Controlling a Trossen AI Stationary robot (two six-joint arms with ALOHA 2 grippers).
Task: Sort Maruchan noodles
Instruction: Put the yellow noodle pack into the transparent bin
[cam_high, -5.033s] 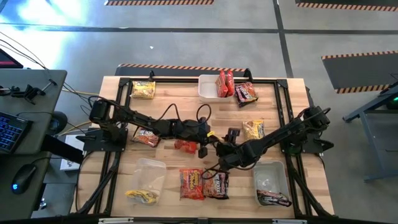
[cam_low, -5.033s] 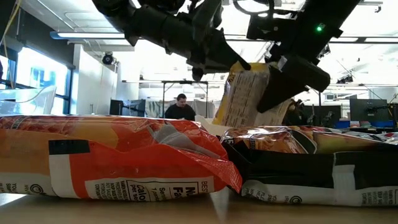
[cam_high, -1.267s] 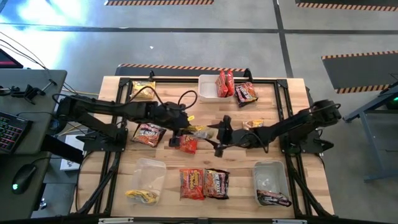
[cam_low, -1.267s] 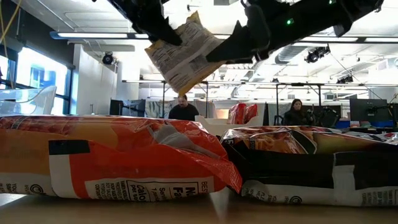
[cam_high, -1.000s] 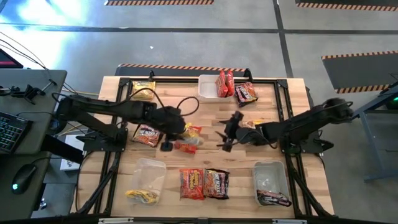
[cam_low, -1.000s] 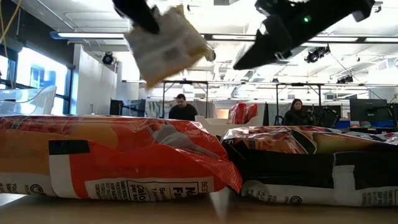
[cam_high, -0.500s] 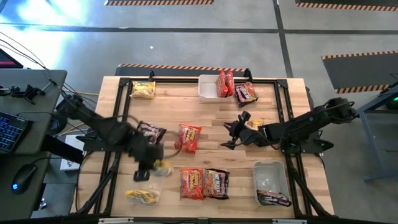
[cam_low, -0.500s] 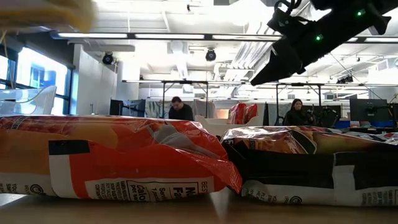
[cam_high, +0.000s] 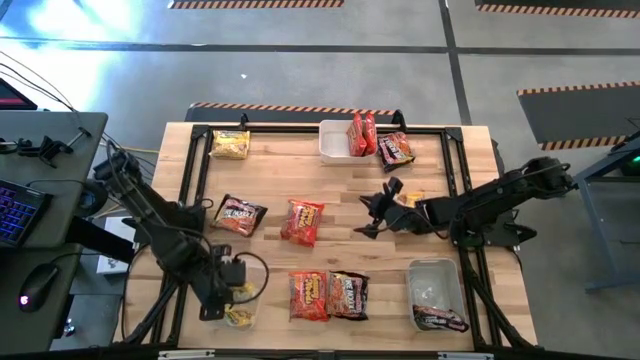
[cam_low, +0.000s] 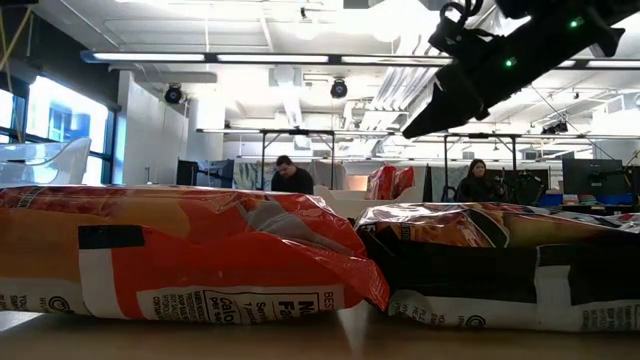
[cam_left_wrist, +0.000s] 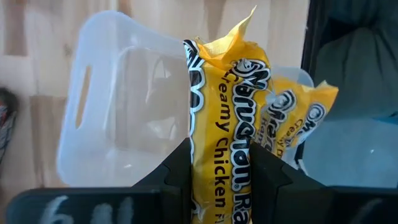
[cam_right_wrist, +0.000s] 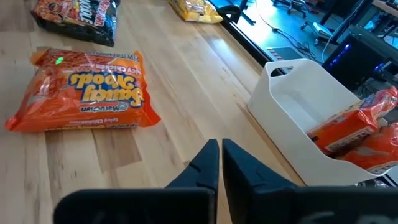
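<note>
The left gripper (cam_left_wrist: 221, 180) clamps a yellow Creamy Chicken packet (cam_left_wrist: 227, 124) upright over the clear tub (cam_left_wrist: 118, 106) at the table's near-left corner, where another yellow packet (cam_left_wrist: 305, 118) already lies. The right gripper (cam_high: 368, 218) hovers mid-table — fingers pressed together, holding nothing — near an orange packet (cam_high: 302, 221) on the wooden table (cam_high: 330, 180). More packets are scattered about; two red ones (cam_high: 361, 133) stand in the white bin (cam_high: 336, 141).

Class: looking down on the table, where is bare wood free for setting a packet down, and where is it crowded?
Free: the strip between the yellow packet and the white tub, and the wood left of the right hand. Crowded: the front edge around the two side-by-side packets, and the left hand.
</note>
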